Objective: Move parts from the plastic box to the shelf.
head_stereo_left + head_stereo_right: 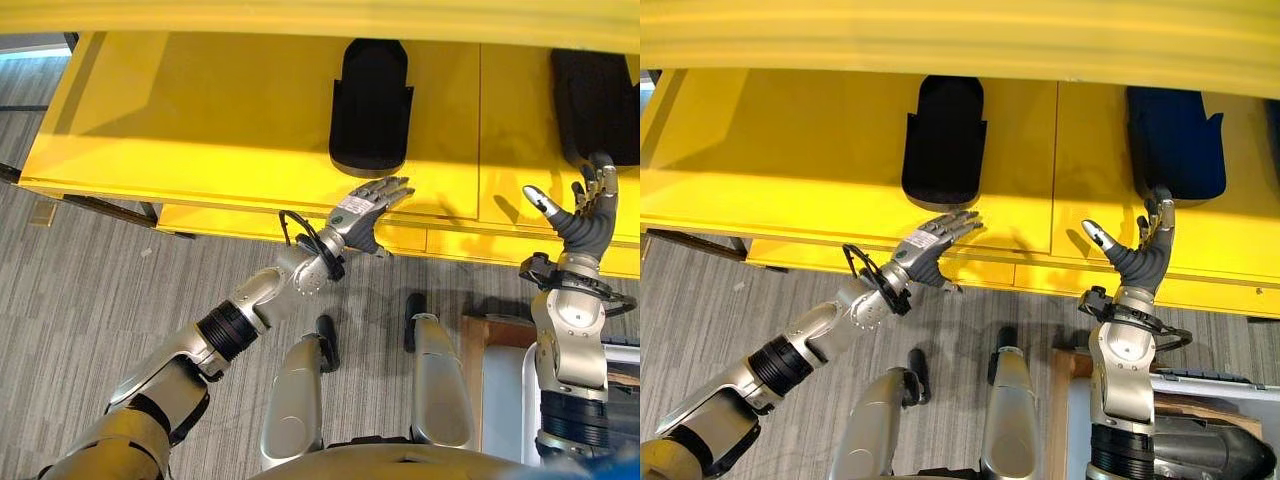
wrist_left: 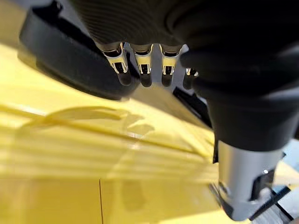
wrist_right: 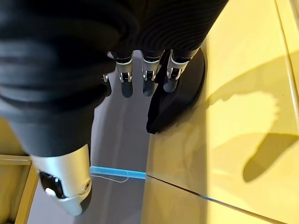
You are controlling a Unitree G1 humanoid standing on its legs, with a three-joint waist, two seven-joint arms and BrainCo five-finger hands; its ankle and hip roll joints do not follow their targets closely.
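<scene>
Two dark parts [image 1: 371, 105] [image 1: 1175, 142] lying flat on the yellow shelf [image 1: 200, 130] at upper centre and upper right, apparently set down as delivered; left hand [image 1: 372, 207] and right hand [image 1: 588, 218] just below each, fingers released, grasping nothing.

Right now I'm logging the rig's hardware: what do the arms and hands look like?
Both arms are silver-grey metal with black ribbed bands at the joints. The left hand and right hand have silver fingers with dark tips, and a dark ribbed cover over the palm and thumb base. A black cable loops at each wrist. The left hand's back bears a pale panel.
</scene>
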